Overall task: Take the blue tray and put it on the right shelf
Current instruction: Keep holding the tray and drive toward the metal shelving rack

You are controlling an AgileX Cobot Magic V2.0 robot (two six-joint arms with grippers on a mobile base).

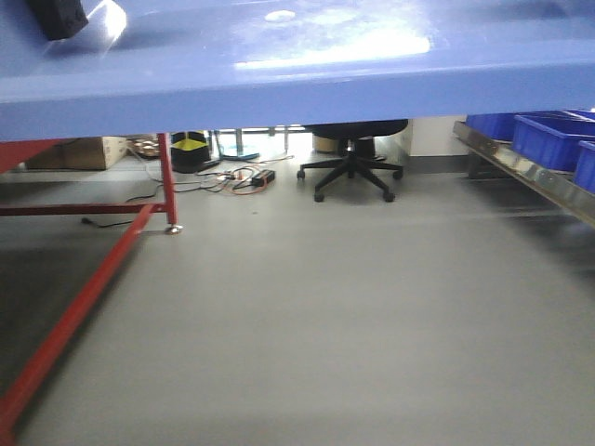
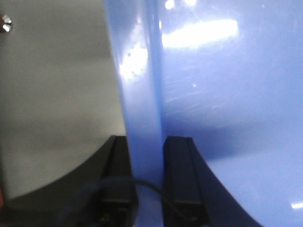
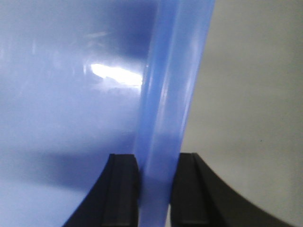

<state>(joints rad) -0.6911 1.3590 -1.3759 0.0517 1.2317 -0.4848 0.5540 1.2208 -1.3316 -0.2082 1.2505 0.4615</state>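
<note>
The left tool [image 2: 147, 158] is closed on the left rim of the large shallow glossy periwinkle-blue plastic tray [image 1: 297, 84]. One black finger [image 2: 120, 179] is outside the rolled rim and the other is inside against it. The right tool [image 3: 155, 163] grips the opposite rim in the same way, with the rim squeezed between its two black fingers. In the front view the tray fills the whole top, very near to the camera, with the grey floor [image 1: 325, 316] under it. At the left stands the red-legged table [image 1: 167, 181]. At the right is the metal rack shelf with a shiny steel front rail [image 1: 530, 175], which carries deep dark-blue plastic bins [image 1: 548, 139]. The tray is not on this shelf. Far behind are a black office chair on wheels [image 1: 351, 165], loose cables [image 1: 242, 181] and a brown cardboard box [image 1: 88, 151].
</note>
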